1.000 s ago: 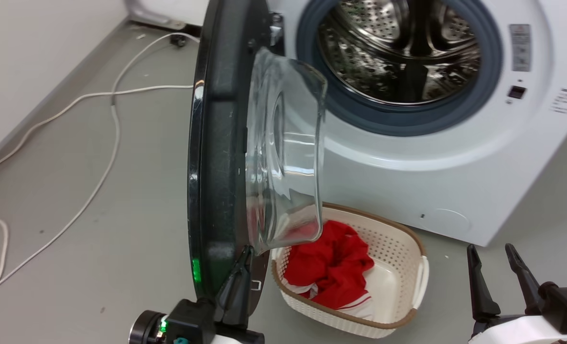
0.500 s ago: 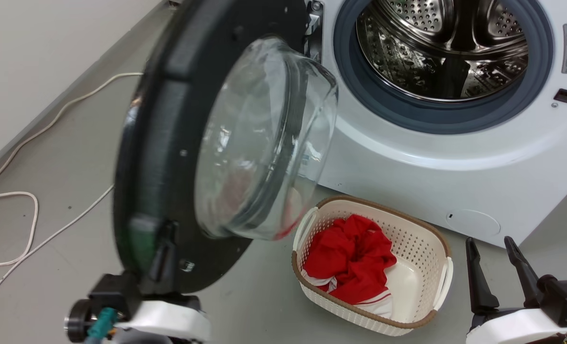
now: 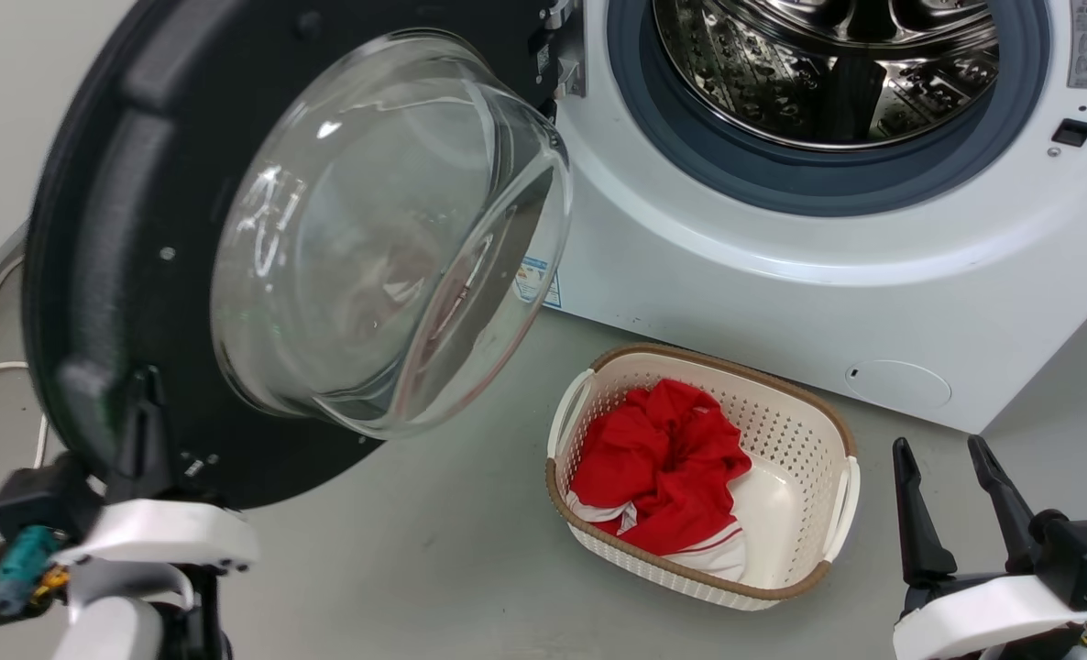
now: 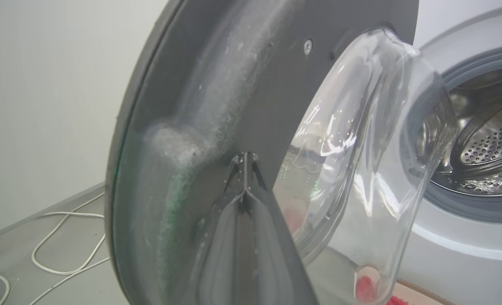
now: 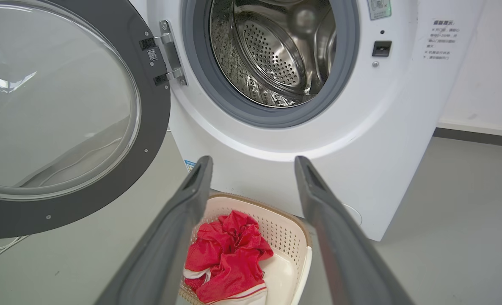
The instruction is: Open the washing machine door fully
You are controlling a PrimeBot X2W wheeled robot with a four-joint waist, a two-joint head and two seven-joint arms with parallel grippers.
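The washing machine door point(image 3: 113, 229) stands wide of the washing machine point(image 3: 782, 275), seemingly almost fully open, left gripper point(image 4: 244, 159) closed against its inner face, right gripper point(image 3: 938, 449) spread idle

On left gripper point(image 3: 147, 380) and right gripper point(image 3: 938, 446): long dark tapered fingers point(image 3: 916, 522), black mounts point(image 3: 1080, 555), white wrist shells point(image 3: 154, 541), teal connectors point(image 3: 26, 548) at lower corners.

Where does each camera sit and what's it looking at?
Head view: up high, looking down at the washing machine door and basket; left gripper, right gripper below.
Left wrist view: left wrist, close against the door's inside; shut fingers show.
Right wrist view: right wrist, facing the washing machine; open fingers show.
Head and right wrist views share the basket.
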